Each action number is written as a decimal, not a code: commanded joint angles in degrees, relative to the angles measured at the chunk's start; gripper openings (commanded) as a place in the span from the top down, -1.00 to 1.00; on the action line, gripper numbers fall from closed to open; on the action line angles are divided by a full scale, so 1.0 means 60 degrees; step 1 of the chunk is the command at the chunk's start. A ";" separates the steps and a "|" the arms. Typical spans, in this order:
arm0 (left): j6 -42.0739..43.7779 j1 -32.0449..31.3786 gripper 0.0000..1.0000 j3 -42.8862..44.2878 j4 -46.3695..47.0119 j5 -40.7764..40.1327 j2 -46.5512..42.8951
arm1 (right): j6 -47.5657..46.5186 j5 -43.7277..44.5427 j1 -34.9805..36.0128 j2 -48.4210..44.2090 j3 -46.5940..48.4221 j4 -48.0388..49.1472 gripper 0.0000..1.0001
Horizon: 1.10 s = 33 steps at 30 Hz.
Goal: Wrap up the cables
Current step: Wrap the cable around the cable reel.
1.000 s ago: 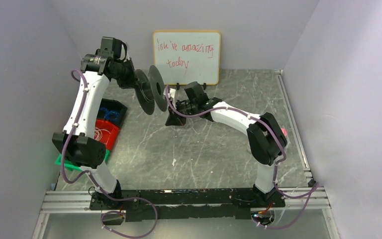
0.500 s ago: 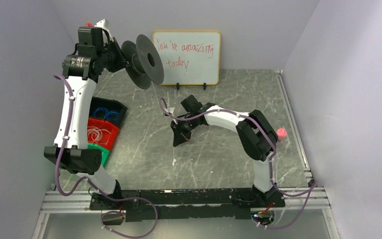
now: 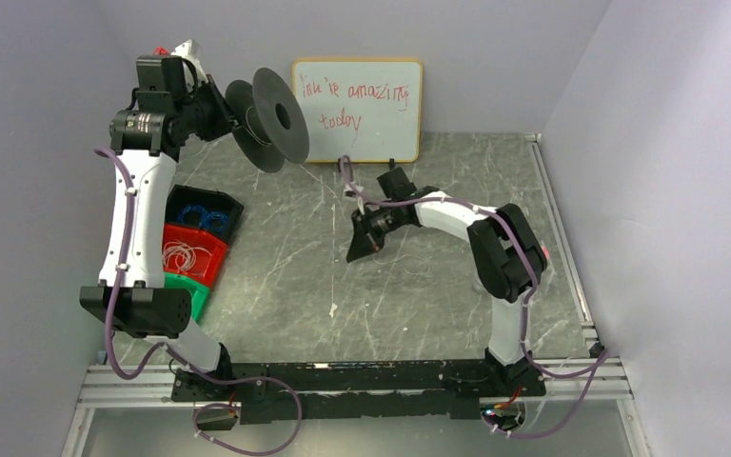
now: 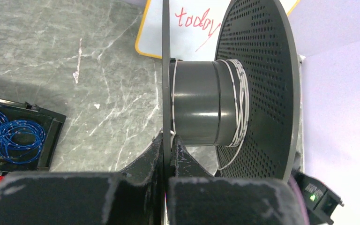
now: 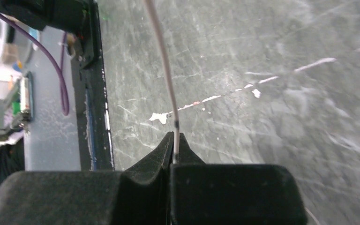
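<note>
A black two-flanged spool hangs high at the back left, in front of the whiteboard. My left gripper is shut on its near flange, a finger on each side of the thin disc. Several turns of thin whitish cable lie on the grey core next to the perforated far flange. My right gripper is low over the middle of the table, fingertips pointing down. It is shut on a strand of the cable that runs out from between the tips.
A whiteboard with red writing leans on the back wall. Black, red and green bins with coiled wires stand along the left wall under my left arm. A metal rail runs along the near edge.
My left arm lifted the spool up and to the left and turned it. My right gripper moved down from beside the spool, then to the right, still holding the cable.
</note>
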 commanded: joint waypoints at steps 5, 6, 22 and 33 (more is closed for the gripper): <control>0.0406 0.0022 0.95 -0.0336 0.1147 0.1047 -0.0653 | 0.1033 -0.2805 -0.0996 -0.0831 -0.0152 0.1095 1.00; 0.0475 0.0022 0.95 -0.0397 0.1231 0.1229 -0.0680 | 0.1605 -0.3032 -0.1081 -0.0853 -0.0305 0.1491 1.00; 0.3391 -0.0385 0.95 -0.1976 0.0938 0.4413 -0.1072 | 0.5464 -0.0863 -0.3453 -0.0858 -0.0497 0.3443 1.00; 0.5869 -0.3153 0.95 -0.3537 0.0783 0.0580 -0.1743 | 0.4353 -0.0720 -0.3993 -0.1367 0.0727 0.1599 1.00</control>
